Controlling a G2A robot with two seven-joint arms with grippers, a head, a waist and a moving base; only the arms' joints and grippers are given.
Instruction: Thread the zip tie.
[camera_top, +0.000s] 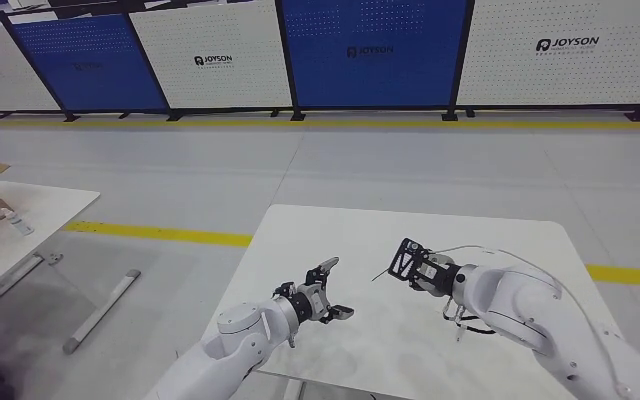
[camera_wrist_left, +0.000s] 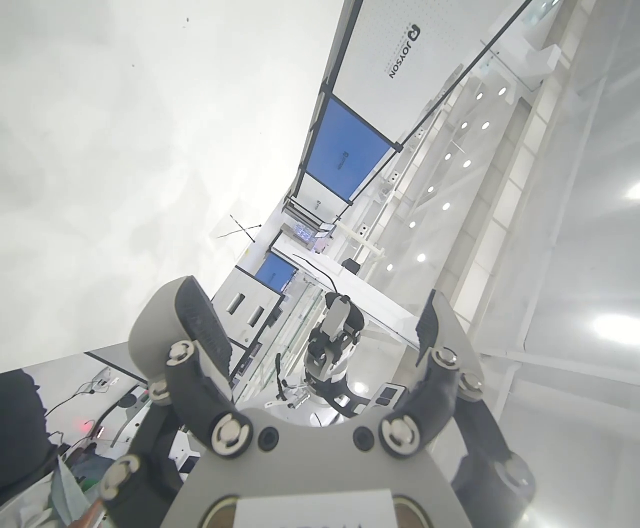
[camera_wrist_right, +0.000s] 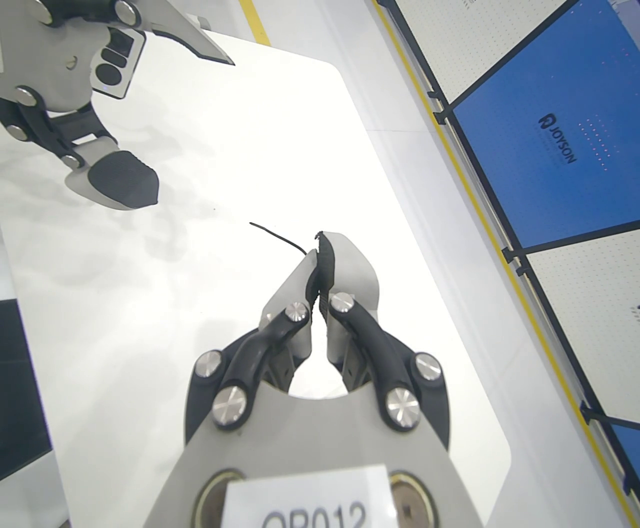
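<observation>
Black and hair-thin, the zip tie (camera_wrist_right: 278, 238) is pinched between the closed fingertips of the right gripper (camera_wrist_right: 317, 250), and its free length curves out past the tips into the air above the white table (camera_wrist_right: 400, 280). A small dark nub pokes up at the very tip of the pads; it may be another bit of the tie, though the view is too poor to be sure. Ahead of the tie's loose end, and apart from it, the left gripper (camera_wrist_right: 170, 115) faces the right one with its jaws spread wide and nothing between them. From the top view the tie (camera_top: 383, 272) shows as a faint line pointing from the right gripper (camera_top: 405, 262) towards the left gripper (camera_top: 335, 290). A white label (camera_wrist_right: 310, 500) on the right gripper's wrist plate bears dark characters, cut off at the frame's edge. Beyond both grippers stand blue and white perforated panels (camera_top: 372, 50), each printed with a small logo and word mark.
</observation>
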